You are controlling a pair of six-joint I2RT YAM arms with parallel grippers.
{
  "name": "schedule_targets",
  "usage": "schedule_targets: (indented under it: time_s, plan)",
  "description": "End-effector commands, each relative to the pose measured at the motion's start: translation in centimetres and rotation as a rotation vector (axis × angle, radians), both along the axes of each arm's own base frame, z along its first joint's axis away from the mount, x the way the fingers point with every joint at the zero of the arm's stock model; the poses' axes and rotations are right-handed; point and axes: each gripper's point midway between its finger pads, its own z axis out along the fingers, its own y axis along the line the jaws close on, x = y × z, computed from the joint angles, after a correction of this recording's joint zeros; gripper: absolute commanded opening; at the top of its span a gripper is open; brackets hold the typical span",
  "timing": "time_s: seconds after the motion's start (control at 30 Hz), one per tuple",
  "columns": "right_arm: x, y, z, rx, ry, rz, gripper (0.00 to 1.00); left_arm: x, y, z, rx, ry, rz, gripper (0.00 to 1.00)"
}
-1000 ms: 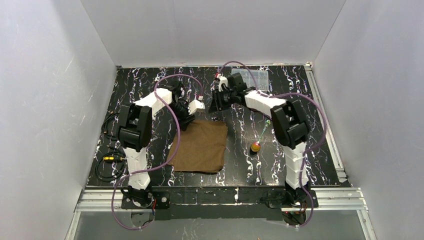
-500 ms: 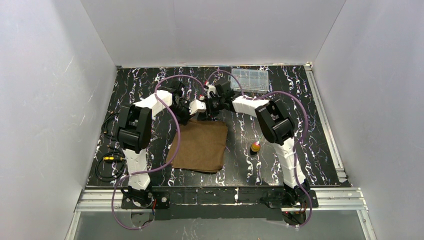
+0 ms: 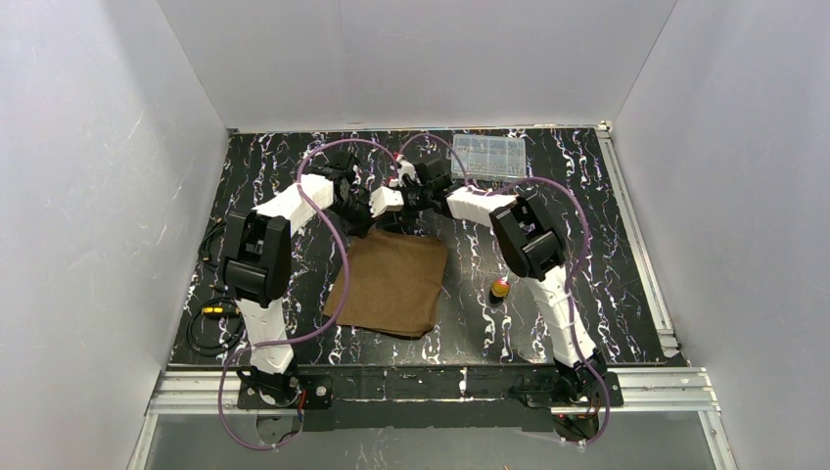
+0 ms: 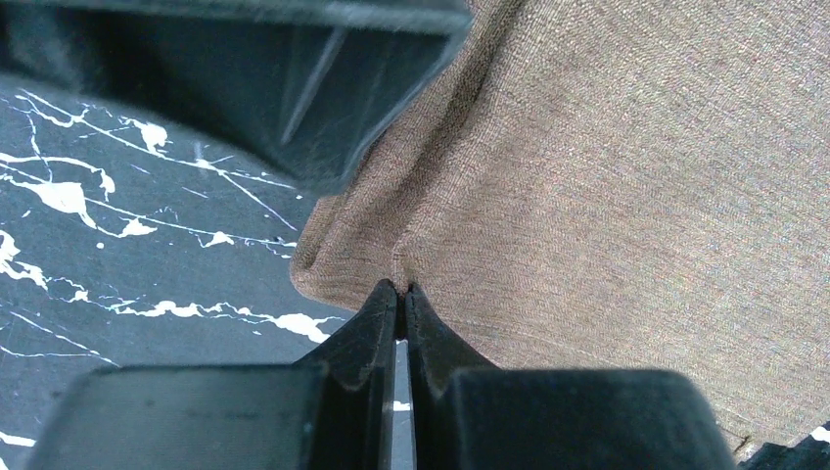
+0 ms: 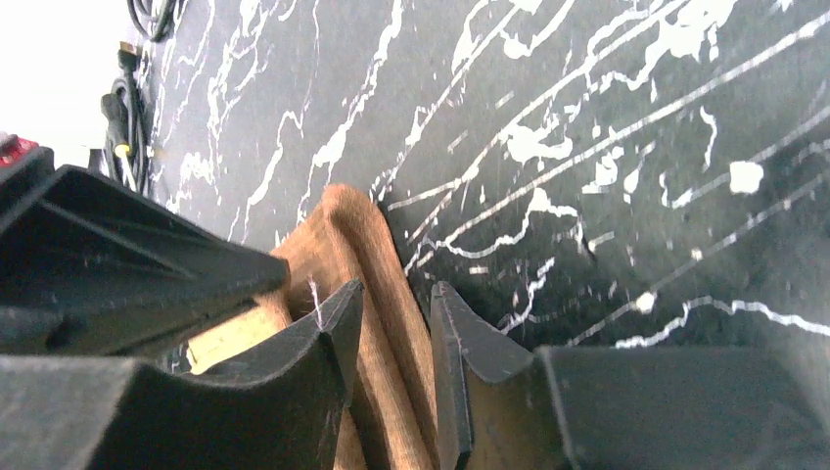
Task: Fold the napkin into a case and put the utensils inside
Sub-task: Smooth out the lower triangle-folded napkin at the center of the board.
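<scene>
- The napkin (image 3: 391, 284), a plain brown cloth, lies spread at the centre of the black, white-veined tabletop (image 3: 607, 245), with both arms bent over its 12 o'clock edge.
- The left fingers (image 4: 367, 328) are clenched tip to tip on the napkin, pinching a small pleat of cloth just inside its far left corner.
- In the left wrist view the cloth puckers at the pinch, and its corner curls over bare tabletop toward 9 o'clock.
- The right fingers (image 5: 333, 333) stand part-way apart astride the napkin's raised, rolled far edge, just beside the left arm's black finger housing.
- Cloth fills most of the gap between the right fingers. Whether they press on it cannot be told.
- The utensil with the gold-orange head (image 3: 500, 288) rests on the tabletop at 3 o'clock from the napkin, apart from the cloth and close against the right arm, which hides its handle.
- A clear compartment box (image 3: 489, 154) sits at the far edge, at 1 o'clock from the napkin.
- Dark cables (image 3: 210, 318) lie coiled at 9 o'clock, near the left arm's base.
</scene>
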Motion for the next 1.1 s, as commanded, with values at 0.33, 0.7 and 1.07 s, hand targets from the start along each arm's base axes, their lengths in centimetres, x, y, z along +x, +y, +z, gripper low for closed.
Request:
schedule_targets:
  time_s: [0.33,0.7,1.07]
  plan:
    - [-1.4,2.6,-0.6,0.065,0.035,0.097,0.27,3.5,0.1,1.4,0.030,-0.115,0.085,0.00]
    - [7.3,-6.9,7.7,0.054,-0.169,-0.211,0.64,6.7,1.0,-0.6,0.097,-0.149,0.254,0.23]
    - [2.3,-14.1,6.8,-0.131,-0.152,-0.356,0.63,2.5,0.2,6.5,-0.011,-0.091,0.231,0.65]
